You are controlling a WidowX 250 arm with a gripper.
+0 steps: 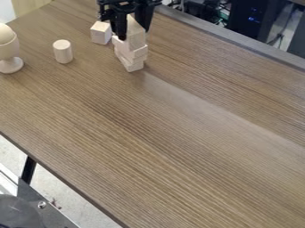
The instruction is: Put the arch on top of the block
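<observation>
Under everything spreads the wood-grained table (196, 129), brown with fine parallel streaks. The black gripper (133, 34) hangs near its far side, right at the upper part of the pale stack (132, 65); whether the jaws are clamped there or loose, I cannot tell. The arch probably belongs to that stack, so what matters next is keeping it square above its support. Smooth shapes stand leftward: round-topped cup (9, 48), cylinder (62, 52), cube (100, 33)
</observation>
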